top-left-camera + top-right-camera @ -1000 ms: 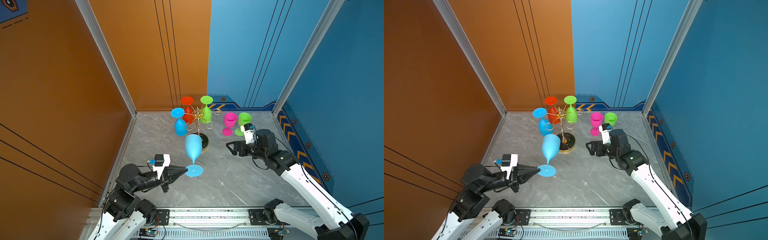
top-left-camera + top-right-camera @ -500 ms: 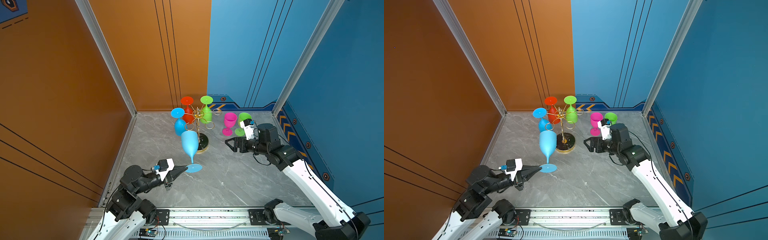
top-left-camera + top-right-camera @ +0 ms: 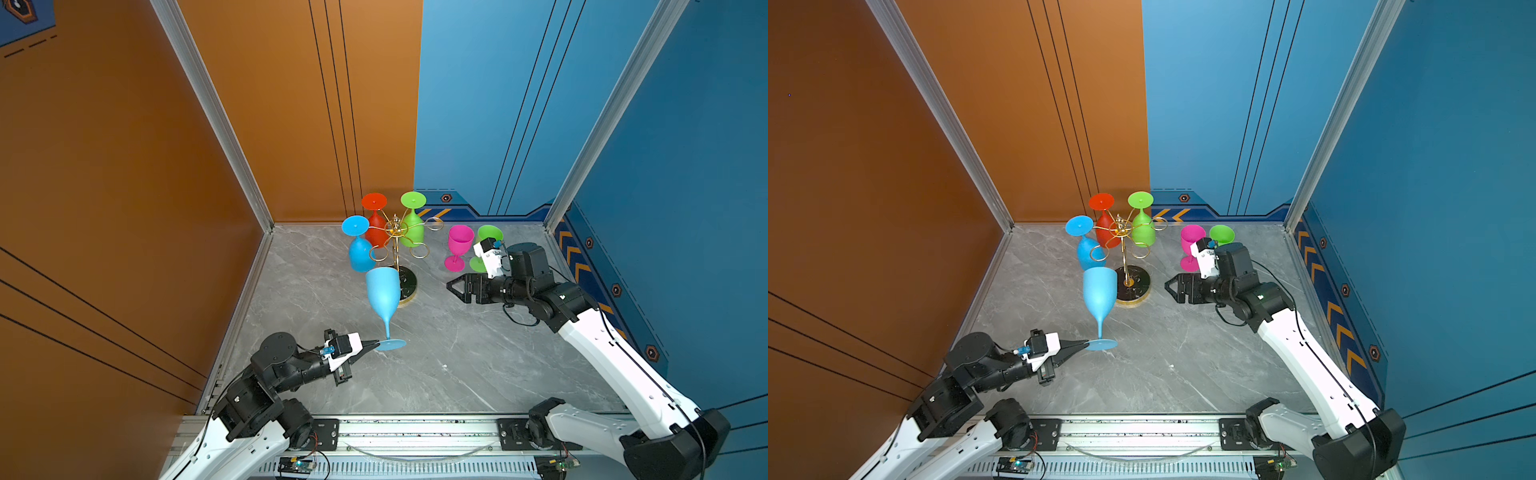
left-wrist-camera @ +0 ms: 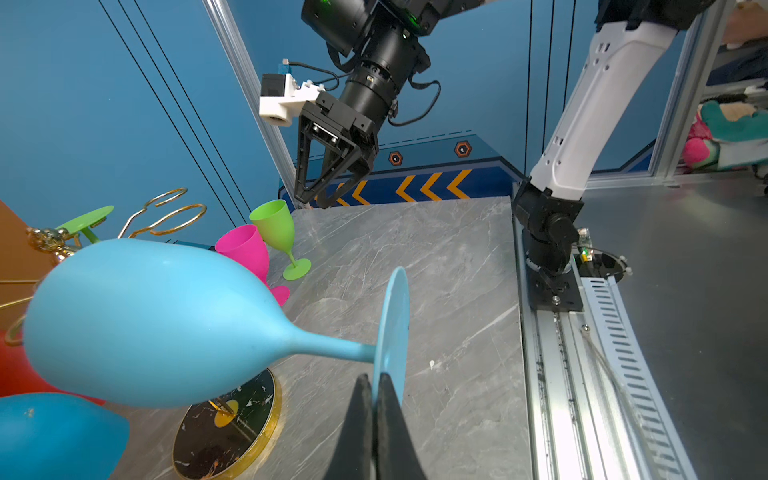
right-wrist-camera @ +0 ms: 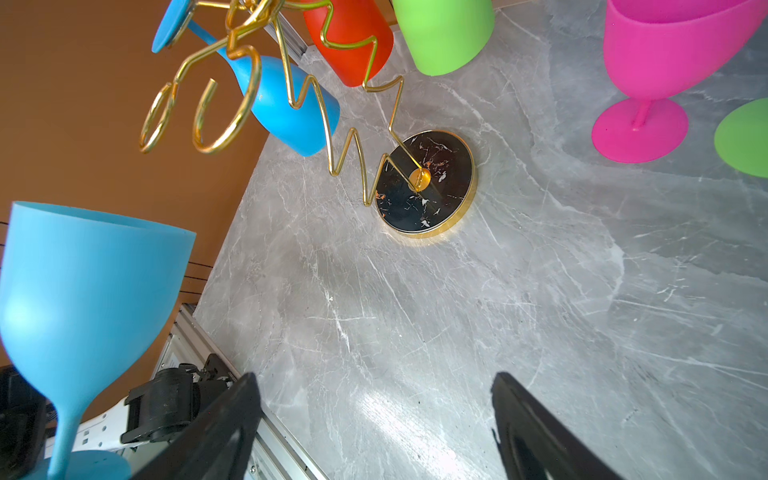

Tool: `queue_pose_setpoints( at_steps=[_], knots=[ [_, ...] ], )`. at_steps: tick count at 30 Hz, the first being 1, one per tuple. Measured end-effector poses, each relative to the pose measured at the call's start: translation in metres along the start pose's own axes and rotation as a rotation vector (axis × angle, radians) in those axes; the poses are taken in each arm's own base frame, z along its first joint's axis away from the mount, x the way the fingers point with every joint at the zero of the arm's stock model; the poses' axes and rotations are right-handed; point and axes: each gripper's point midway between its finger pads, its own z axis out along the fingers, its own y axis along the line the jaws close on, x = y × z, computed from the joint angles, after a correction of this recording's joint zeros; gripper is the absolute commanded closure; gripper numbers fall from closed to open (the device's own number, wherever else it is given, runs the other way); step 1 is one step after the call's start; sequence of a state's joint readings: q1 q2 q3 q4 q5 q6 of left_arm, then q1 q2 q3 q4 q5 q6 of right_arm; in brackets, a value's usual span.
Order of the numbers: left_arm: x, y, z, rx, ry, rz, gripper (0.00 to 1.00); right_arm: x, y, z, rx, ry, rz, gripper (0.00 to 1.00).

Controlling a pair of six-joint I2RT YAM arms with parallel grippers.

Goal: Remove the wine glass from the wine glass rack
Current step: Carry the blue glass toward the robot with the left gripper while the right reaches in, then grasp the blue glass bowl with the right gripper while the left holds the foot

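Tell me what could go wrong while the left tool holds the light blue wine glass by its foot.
1. The left tool pinches only the edge of the foot of the light blue wine glass; the bowl's weight may tip it or pull it out.
2. The bowl looks close to the gold wire rack with black marbled base; a swing could knock the rack or the blue glass hanging on it.

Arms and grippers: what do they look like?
The left arm and right arm have white link shells with black joints. The left gripper and right gripper are black with tapering, pointed fingers. A white camera block sits on each wrist; a thin black cable loops by the right one.
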State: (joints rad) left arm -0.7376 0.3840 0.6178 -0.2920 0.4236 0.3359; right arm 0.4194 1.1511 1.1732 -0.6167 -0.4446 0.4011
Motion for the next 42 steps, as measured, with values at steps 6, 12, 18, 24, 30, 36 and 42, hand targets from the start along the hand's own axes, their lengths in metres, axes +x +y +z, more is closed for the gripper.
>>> queue_pose_setpoints(
  at_steps=[6,12,18,24,30,36,42],
  knots=[
    [0.021,-0.009,0.009,0.000,0.074,0.125,1.00,-0.001,0.004,-0.005,-0.008,0.013,0.007,0.12],
    [0.040,-0.018,0.019,0.000,0.149,0.301,1.00,0.000,0.003,-0.008,-0.003,0.031,0.016,0.12],
    [0.066,-0.033,0.030,0.028,0.248,0.506,1.00,0.001,0.003,-0.011,-0.003,0.043,0.021,0.13],
    [0.086,-0.041,0.034,0.030,0.337,0.715,1.00,0.004,0.011,-0.009,-0.044,0.082,0.028,0.17],
    [0.098,-0.040,0.036,0.016,0.397,0.877,1.00,0.011,0.023,0.002,-0.092,0.156,0.021,0.20],
    [0.108,-0.039,0.041,0.001,0.439,1.004,1.00,0.015,0.039,0.010,-0.136,0.200,0.001,0.25],
    [0.106,-0.033,0.046,-0.045,0.448,1.067,1.00,0.025,0.047,0.021,-0.164,0.254,-0.003,0.35]
  ],
)
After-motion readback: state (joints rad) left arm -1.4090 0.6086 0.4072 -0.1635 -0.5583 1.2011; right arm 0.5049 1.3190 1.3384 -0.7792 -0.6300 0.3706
